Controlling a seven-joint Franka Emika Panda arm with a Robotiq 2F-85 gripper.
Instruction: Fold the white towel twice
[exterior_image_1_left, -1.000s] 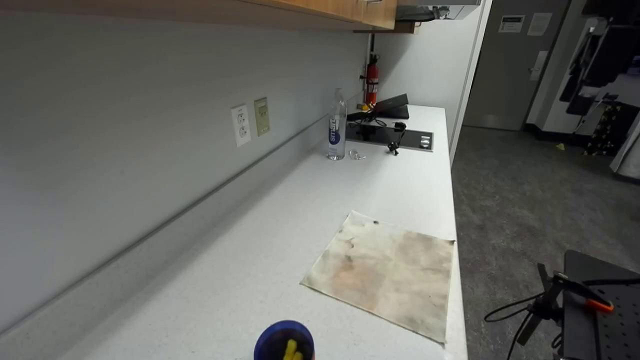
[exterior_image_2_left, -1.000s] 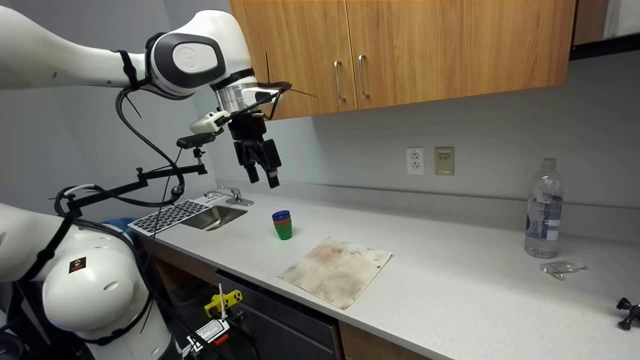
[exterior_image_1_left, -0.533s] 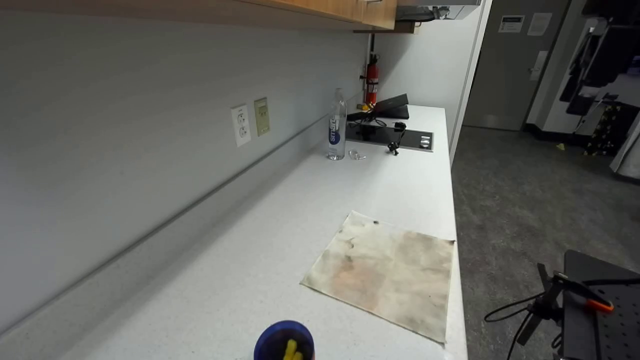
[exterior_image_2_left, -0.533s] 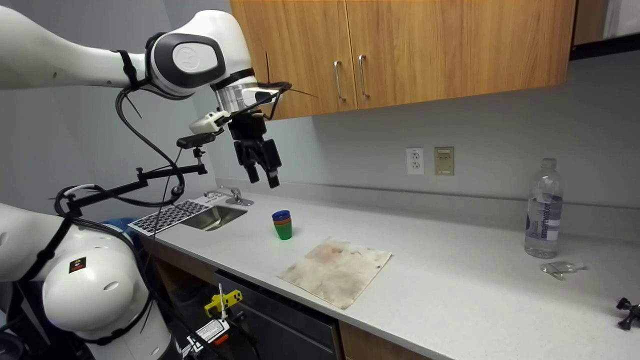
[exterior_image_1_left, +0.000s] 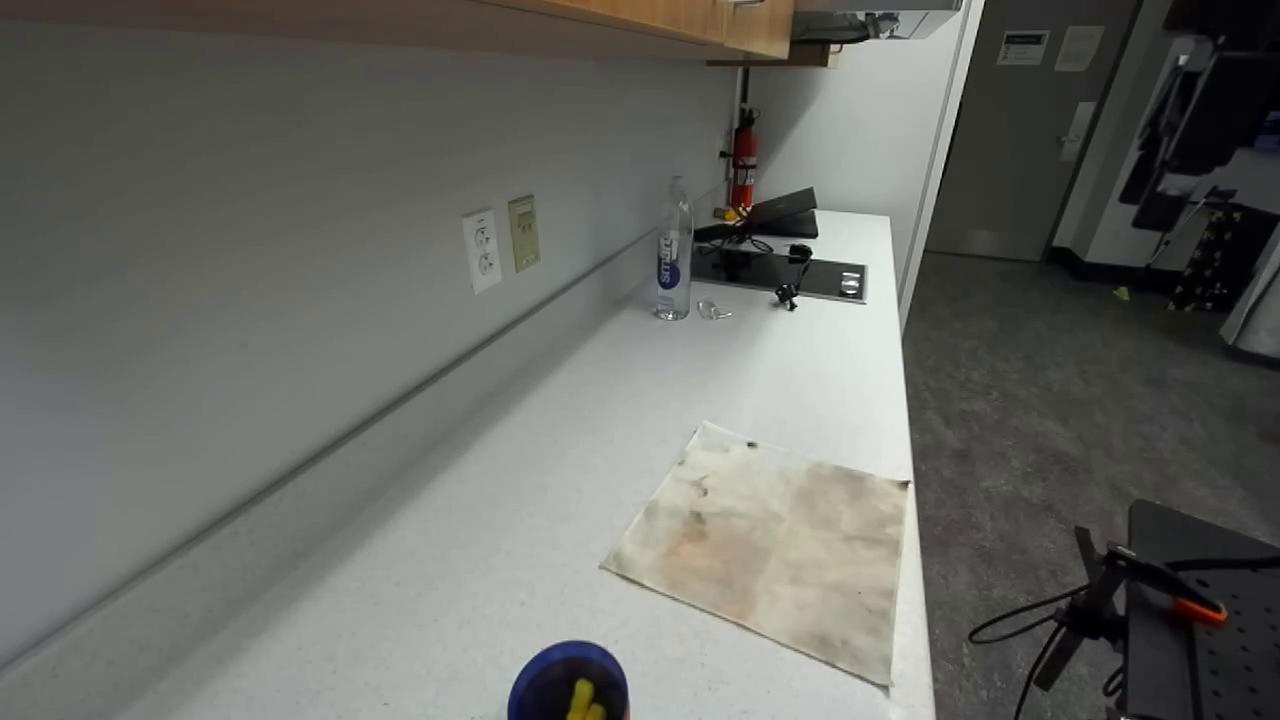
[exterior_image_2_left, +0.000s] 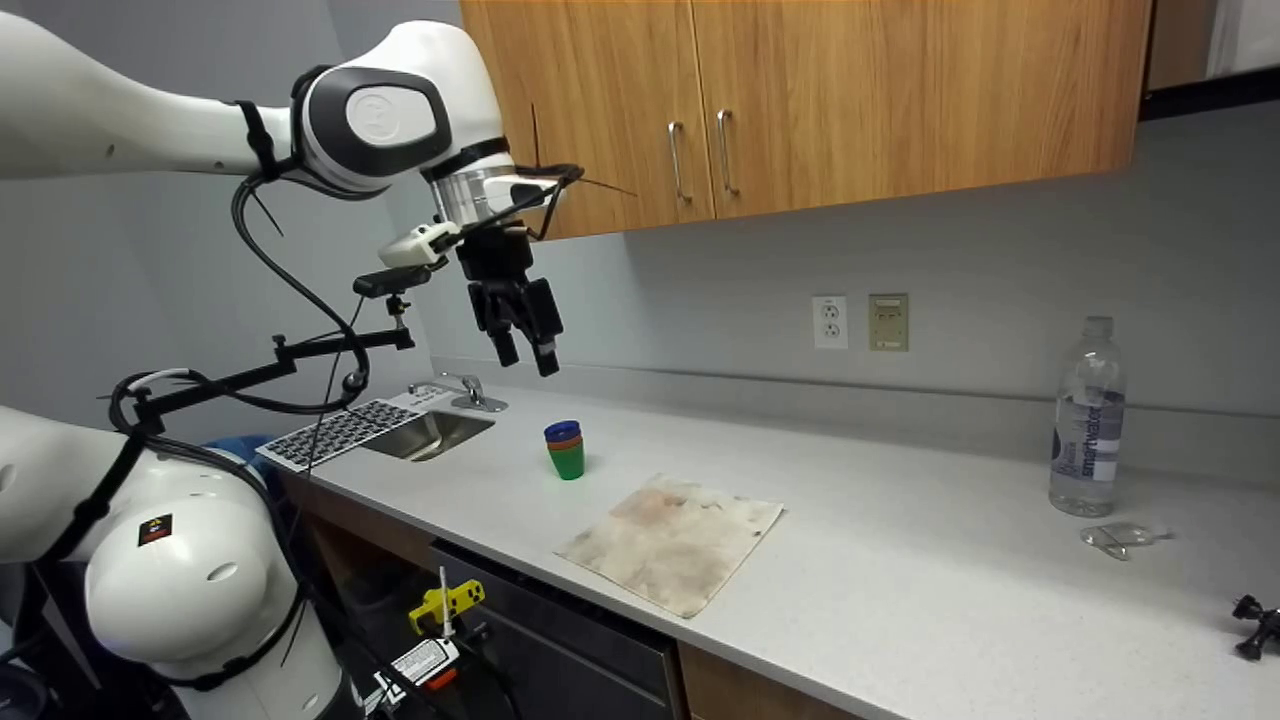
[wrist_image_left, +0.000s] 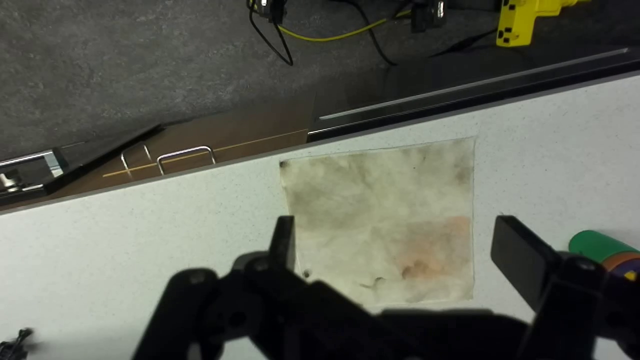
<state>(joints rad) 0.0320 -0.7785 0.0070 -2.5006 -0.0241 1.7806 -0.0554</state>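
Towel (exterior_image_2_left: 672, 545) lies flat and unfolded on the counter (exterior_image_2_left: 900, 610), off-white with brown and pinkish stains, small dark spots near its edge; one side runs close to the counter's front edge. Gripper (exterior_image_2_left: 528, 366) hangs well above the counter, fingers (exterior_image_2_left: 545, 318) pointing down at a slight tilt, jaws spread wide; wrist view has the towel showing between them, apart and below. Cups (exterior_image_2_left: 566, 452) nested upright near the towel: green lowest, orange, blue uppermost; in an exterior view, something yellow (exterior_image_1_left: 582, 700) sits inside the blue one. Bottle (exterior_image_2_left: 1088, 425) upright, well apart from the towel, near the wall (exterior_image_2_left: 720, 310); small clear piece (exterior_image_2_left: 1120, 537) just beside its base. Sink (exterior_image_2_left: 432, 434) on the cups' other side.
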